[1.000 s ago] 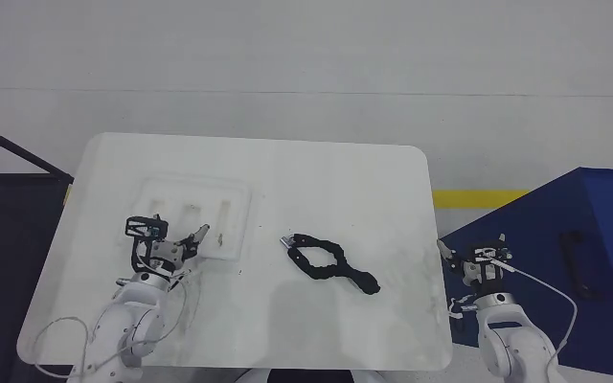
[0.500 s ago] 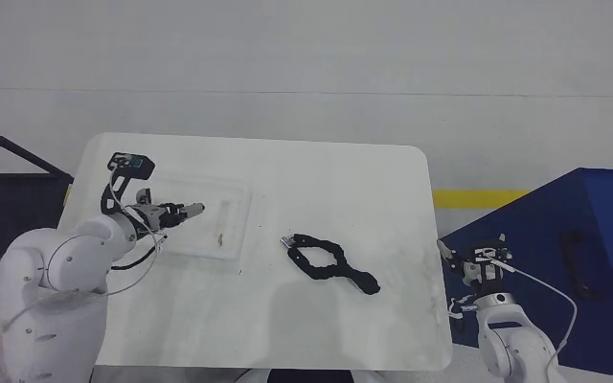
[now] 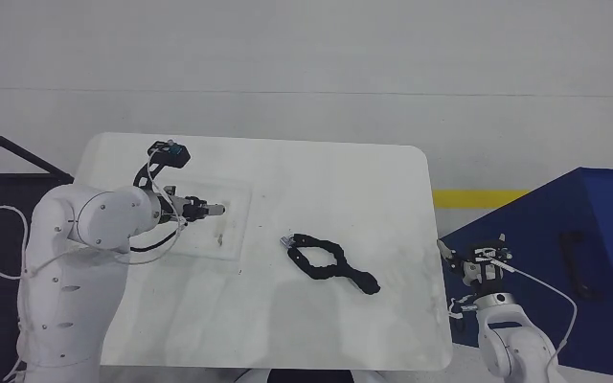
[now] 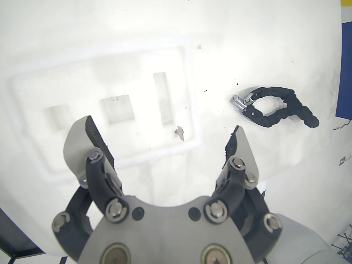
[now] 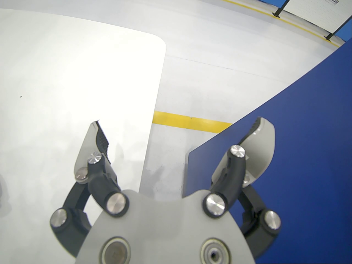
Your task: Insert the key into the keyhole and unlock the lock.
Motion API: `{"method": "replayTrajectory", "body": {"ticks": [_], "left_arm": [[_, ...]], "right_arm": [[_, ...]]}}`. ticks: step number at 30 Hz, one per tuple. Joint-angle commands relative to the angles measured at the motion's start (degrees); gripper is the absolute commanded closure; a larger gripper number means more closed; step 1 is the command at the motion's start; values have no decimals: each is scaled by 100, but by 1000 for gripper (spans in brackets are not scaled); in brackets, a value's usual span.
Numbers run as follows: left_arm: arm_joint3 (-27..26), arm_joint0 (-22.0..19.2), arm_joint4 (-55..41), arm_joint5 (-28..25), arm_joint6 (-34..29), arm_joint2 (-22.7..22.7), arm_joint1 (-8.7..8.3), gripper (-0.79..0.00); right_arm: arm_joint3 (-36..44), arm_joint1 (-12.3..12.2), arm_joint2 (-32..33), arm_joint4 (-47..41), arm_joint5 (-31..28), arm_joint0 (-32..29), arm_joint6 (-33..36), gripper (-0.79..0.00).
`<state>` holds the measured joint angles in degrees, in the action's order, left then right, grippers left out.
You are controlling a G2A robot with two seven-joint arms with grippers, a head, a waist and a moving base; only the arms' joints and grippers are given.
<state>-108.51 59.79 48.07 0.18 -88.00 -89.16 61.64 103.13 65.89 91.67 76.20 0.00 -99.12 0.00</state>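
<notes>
two grippers stand with their fingers spread and nothing between them. the left gripper [image 4: 162,126] hangs over the right part of the white foam tray [image 4: 192,83], which sits on the left side of the table [image 3: 335,172]. a small grey piece, most likely the key [image 4: 180,133], lies flat on the tray's rim beside the long slot, on the side nearest the lock [image 4: 241,102]. that silver lock rests on the bare table just right of the tray, joined to a looped black chain [image 4: 277,105]. the right gripper [image 5: 177,122] is at the table's right edge, beside a blue panel [image 5: 275,97], well apart from the lock.
</notes>
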Motion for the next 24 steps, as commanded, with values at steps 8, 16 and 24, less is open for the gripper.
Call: {"method": "replayTrajectory", "body": {"ticks": [8, 16, 24], "left_arm": [[1631, -775, -400, 563, -1, 1197, -188, -785], [1700, -1949, -1808, 1611, -1, 3031, -983, -785], [1347, -2618, -2983, 1613, -1, 4111, -1955, -785]], "right_arm": [[0, 0, 0, 0, 0, 0, 0, -785], [0, 0, 0, 0, 0, 0, 0, -785], [0, 0, 0, 0, 0, 0, 0, -785]]}}
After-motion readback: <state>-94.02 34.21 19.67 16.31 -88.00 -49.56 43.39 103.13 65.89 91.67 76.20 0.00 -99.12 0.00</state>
